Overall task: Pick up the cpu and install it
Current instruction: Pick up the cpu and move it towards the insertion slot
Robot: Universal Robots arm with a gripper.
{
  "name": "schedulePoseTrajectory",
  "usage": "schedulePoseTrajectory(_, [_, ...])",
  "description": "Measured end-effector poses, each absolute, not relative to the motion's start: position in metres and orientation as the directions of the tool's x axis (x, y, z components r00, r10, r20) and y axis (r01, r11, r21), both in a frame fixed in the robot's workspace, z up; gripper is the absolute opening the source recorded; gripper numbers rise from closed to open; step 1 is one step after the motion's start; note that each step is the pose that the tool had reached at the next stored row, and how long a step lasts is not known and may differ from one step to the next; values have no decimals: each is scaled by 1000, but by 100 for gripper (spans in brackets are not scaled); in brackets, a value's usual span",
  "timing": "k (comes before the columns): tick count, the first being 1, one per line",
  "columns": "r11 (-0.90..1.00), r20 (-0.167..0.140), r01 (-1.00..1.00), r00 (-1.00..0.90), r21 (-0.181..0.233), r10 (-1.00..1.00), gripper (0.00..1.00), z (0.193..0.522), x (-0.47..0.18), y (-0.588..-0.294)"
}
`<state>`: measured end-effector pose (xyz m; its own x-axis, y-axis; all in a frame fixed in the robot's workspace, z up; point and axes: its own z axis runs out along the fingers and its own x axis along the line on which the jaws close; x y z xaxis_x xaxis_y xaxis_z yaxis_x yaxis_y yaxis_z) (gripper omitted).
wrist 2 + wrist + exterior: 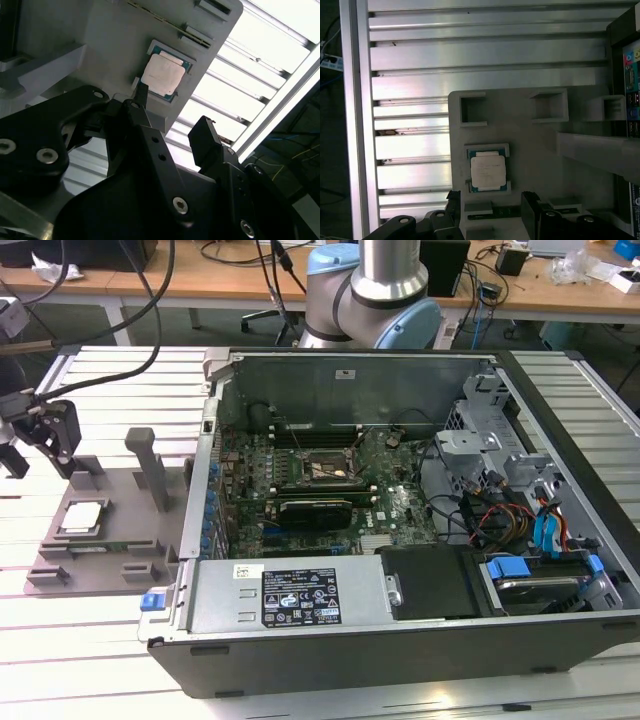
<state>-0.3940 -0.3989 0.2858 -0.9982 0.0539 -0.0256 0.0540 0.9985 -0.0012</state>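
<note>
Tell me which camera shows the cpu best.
The first wrist view: the cpu lies face-on in its fixture tray pocket. The second wrist view shows it tilted beyond the open claw; the exterior view, small at the exterior view's left.

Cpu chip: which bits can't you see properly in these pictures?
The cpu: underside, in both wrist views, hidden against the grey tray.
The socket: its pins, exterior view, too small.
The tool: its body, first wrist view, cut off by the picture's edge.
</note>
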Motion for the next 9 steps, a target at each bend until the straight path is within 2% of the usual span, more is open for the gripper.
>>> schedulePoseTrajectory(9, [999,-26,54,-998,-1,54,60,283,-394,-399])
